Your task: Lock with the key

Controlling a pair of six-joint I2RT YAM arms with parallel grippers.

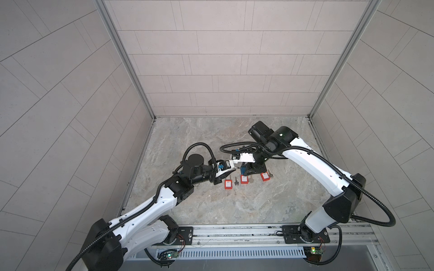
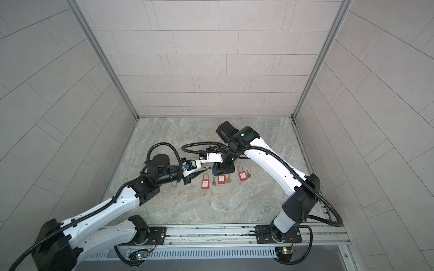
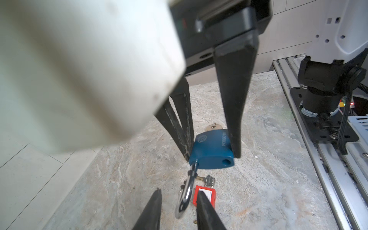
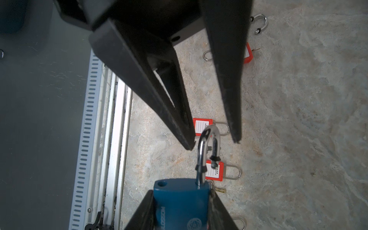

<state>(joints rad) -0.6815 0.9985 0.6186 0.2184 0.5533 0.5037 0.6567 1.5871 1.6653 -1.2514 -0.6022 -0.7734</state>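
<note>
Currently listed: blue padlock (image 1: pixel 244 169), just below centre of frame in a top view, clamped in right gripper (image 3: pixel 212 156) jaws; shackle (image 4: pixel 201 153) open, free leg unseated. Left gripper (image 4: pixel 213 143) jaws apart, flanking shackle. Risk: skewing shackle by off-line push, twisting padlock out of grip.

Item 1: my left pincer (image 3: pixel 179 192), fingers parted. The silver shackle (image 3: pixel 189 185) hangs between them, seemingly touching neither.
Item 2: blue padlock (image 3: pixel 211 151), clamped by its sides in my right pincer (image 3: pixel 212 157) above the marbled surface (image 3: pixel 278 179). One shackle leg is seated and the other socket shows.
Item 3: silver key (image 3: pixel 213 126), at the padlock's far end.
Item 4: red padlock (image 3: pixel 210 194) and black-headed key (image 3: pixel 209 180), lying on the surface beneath.
</note>
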